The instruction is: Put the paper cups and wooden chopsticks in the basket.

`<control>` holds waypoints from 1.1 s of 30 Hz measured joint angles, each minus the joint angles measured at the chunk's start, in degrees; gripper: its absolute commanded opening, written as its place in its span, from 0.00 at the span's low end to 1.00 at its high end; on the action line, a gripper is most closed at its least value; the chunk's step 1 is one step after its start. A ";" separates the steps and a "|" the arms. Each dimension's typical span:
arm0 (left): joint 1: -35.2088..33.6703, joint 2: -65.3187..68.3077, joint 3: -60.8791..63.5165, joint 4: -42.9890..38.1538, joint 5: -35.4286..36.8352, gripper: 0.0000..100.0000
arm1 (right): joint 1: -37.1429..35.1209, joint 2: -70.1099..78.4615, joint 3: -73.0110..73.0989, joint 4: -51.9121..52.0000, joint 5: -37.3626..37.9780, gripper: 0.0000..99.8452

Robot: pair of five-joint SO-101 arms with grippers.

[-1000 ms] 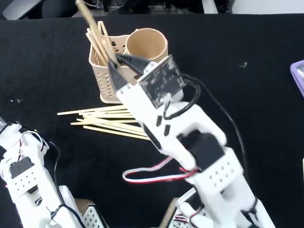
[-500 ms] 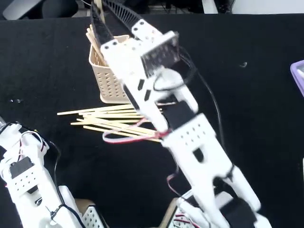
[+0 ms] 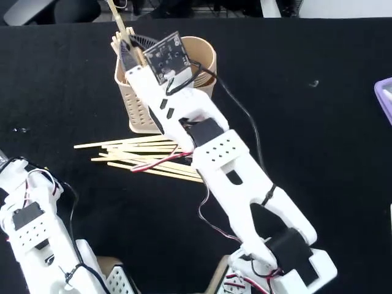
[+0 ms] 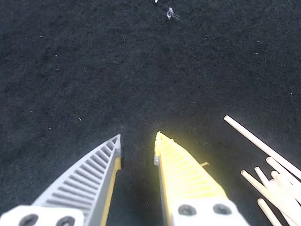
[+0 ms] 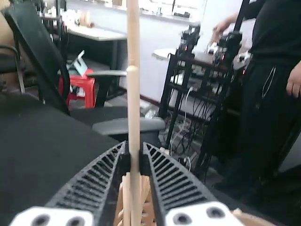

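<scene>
Above the basket (image 3: 138, 115), the right pincer (image 5: 134, 149) is clamped on one upright chopstick (image 5: 133, 70) standing between its tips.

surface (image 3: 318, 153): matte black; basket (image 3: 138, 113): beige, perforated grid; paper cup (image 3: 205, 61): tan; wooden chopsticks (image 3: 131, 153): pale natural wood; left tool (image 4: 137, 136): one grey ribbed finger, one yellow; right tool (image 5: 134, 146): black, ribbed; arms (image 3: 233, 177): white

Right arm (image 3: 236, 184): white printed shell, round holes in the plates, black servo blocks, loose red, white and black cables. Dark circuit board (image 3: 165, 57) at the wrist. Right gripper (image 5: 135, 146): black, ribbed, tapering. Left arm (image 3: 30, 236): same white shell, thin wires. Left gripper (image 4: 137, 136): one side grey, one yellow, dark screws (image 4: 178, 209) at base.
</scene>
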 measured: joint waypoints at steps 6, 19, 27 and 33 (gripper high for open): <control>0.00 0.00 0.00 0.00 0.00 0.13 | 0.00 -0.09 -0.35 7.21 0.00 0.10; 0.00 0.00 0.00 0.00 0.00 0.13 | 0.00 -21.36 -5.80 39.38 0.00 0.10; 0.00 0.00 0.00 0.00 0.00 0.13 | -4.31 -35.96 15.74 57.58 0.44 0.22; 0.00 0.00 0.00 0.00 0.00 0.13 | -7.21 -33.05 41.05 42.29 6.07 0.22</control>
